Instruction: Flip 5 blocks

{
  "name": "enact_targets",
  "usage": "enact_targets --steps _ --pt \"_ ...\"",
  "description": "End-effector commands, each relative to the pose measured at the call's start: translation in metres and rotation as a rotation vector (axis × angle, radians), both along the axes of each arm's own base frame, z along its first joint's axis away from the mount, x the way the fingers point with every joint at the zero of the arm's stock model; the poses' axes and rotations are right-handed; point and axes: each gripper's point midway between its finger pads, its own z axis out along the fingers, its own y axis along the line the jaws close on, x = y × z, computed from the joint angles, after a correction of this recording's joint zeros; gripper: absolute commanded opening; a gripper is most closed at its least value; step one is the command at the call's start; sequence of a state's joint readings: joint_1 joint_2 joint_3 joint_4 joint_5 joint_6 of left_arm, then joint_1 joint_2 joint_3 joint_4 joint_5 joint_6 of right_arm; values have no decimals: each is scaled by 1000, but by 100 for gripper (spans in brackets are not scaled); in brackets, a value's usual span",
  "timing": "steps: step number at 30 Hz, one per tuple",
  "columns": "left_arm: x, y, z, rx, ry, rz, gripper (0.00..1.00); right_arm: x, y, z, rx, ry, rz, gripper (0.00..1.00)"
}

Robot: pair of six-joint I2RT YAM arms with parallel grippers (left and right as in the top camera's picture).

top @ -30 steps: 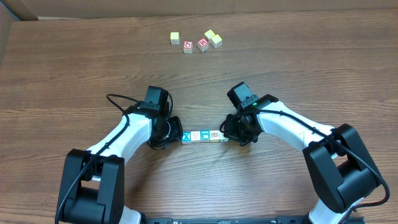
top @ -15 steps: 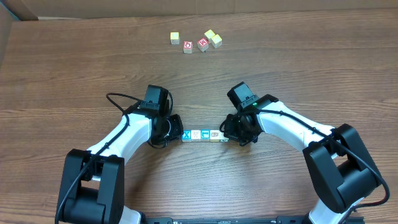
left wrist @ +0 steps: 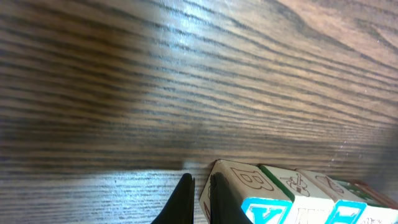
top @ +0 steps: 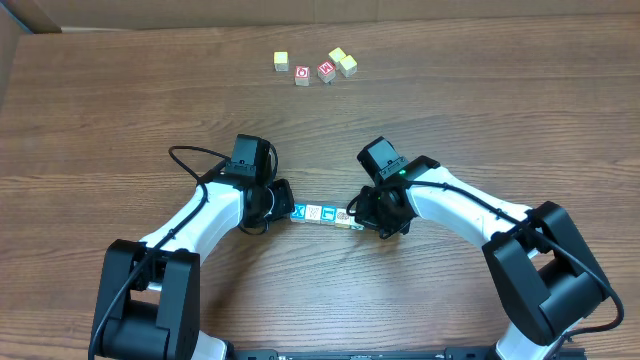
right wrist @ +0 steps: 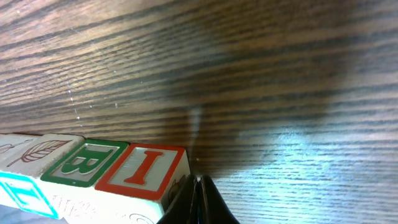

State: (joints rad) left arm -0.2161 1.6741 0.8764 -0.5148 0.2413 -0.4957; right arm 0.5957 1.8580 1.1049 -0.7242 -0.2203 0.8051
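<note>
Blocks (top: 321, 214) in one tight row!
Touching end to end, slightly slanted, with blue X, teal and grey-patterned faces up.

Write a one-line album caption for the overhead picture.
Two white arms, left gripper and right gripper both shut, bracket a short row of blocks on a wooden table.

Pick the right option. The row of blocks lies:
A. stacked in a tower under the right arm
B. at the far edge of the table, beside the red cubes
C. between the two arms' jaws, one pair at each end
C: the row of blocks lies flat on the table, with the left jaws, shut, at its blue-X end and the right jaws, shut, at the other end.
</note>
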Motion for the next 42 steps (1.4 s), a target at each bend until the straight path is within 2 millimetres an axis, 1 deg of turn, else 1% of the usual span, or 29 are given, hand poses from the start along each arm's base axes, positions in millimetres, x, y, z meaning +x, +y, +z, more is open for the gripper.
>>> enact_targets --steps 1,10,17,20,24,27,29,32,42 --pt "3 -4 0 -5 -8 -5 4 -5 11 3 23 7 -31 4" --pt "15 -7 4 -16 -66 -12 4 -9 21 4 32 11 -54 4" --pt "25 -9 8 -22 -115 -27 4 -13 24 4 33 48 -148 4" --pt "28 -6 8 -5 -129 -26 4 -14 26 4 34 62 -184 4" --pt "30 -3 7 15 -134 -20 4 -14 27 5 42 61 -184 4" --pt "31 -3 3 16 -132 -19 4 -14 28 5 45 63 -184 4" --pt "32 -4 -6 16 -118 -20 4 -14 28 5 45 63 -183 4" --pt "32 -7 -13 3 -106 -25 4 -14 28 5 45 63 -183 4" --pt "39 -11 -11 -18 -135 -29 4 -16 30 6 56 92 -229 4"
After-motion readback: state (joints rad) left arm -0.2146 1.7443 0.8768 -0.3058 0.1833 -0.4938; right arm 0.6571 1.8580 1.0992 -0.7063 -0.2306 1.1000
